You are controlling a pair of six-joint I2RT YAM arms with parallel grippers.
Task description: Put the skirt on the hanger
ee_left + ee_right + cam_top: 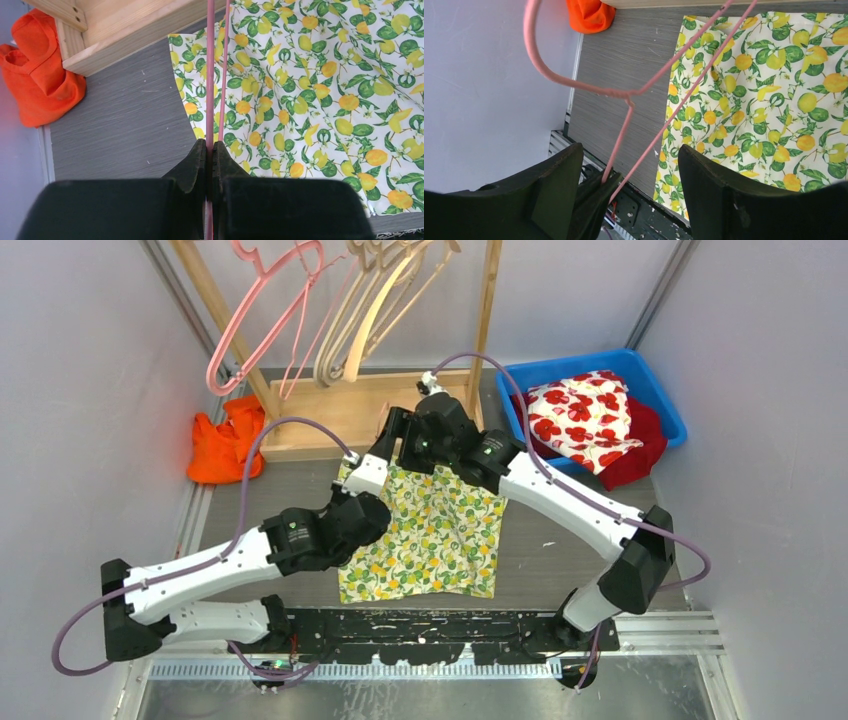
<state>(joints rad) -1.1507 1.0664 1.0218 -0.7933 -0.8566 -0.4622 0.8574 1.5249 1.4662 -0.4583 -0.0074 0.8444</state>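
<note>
From above, the skirt (440, 540) lies flat on the table (560, 540), with the left gripper (390, 430) and right gripper (428, 438) meeting over its far edge and hiding what is between them. In the left wrist view, the jaws pinch the pink hanger (210, 75), whose wire runs straight ahead, with the skirt beneath and to the right. In the right wrist view, the jaws stand wide and empty with the wire between them, and the hanger's shoulders are cut off.

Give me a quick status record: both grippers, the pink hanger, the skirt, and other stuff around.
left gripper: shut on pink hanger
right gripper: open, hanger hook ahead of it
skirt: lemon print, spread flat on table, not yet on hanger
spare hangers: on wooden rack
other: orange cloth left of rack; blue bin with clothes at right
</note>
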